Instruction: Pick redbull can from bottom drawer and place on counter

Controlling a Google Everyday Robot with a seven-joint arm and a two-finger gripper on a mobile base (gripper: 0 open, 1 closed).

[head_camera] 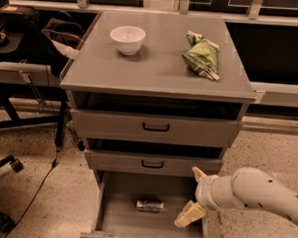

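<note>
**A:** What's in the bottom drawer (118,217)?

**B:** It's pulled out towards the camera, and the redbull can (150,205) lies on its side on the grey floor. The can is near the middle, long axis running from 9 to 3 o'clock. I can't see anything else on that floor.

**A:** And the gripper (194,193)?

**B:** It's at 3 o'clock from the can, near it but not touching. The claw is released, its two pale fingers spread wide. One fingertip (198,172) is up by the front of the middle drawer (152,164), and the other is over the right-hand part of the bottom drawer's tray. Nothing is between them. The white arm (257,195) comes in from the 4 o'clock edge of the view.

**A:** What about the other drawers?

**B:** The top drawer (156,127) and the middle one each have a black handle, and each shows a dark gap above its front. What they hold is hidden.

**A:** What's on the counter (156,71)?

**B:** A white bowl (127,39) stands at about 10 o'clock. A green snack bag (202,54) lies at about 2 o'clock, well apart from the bowl.
</note>
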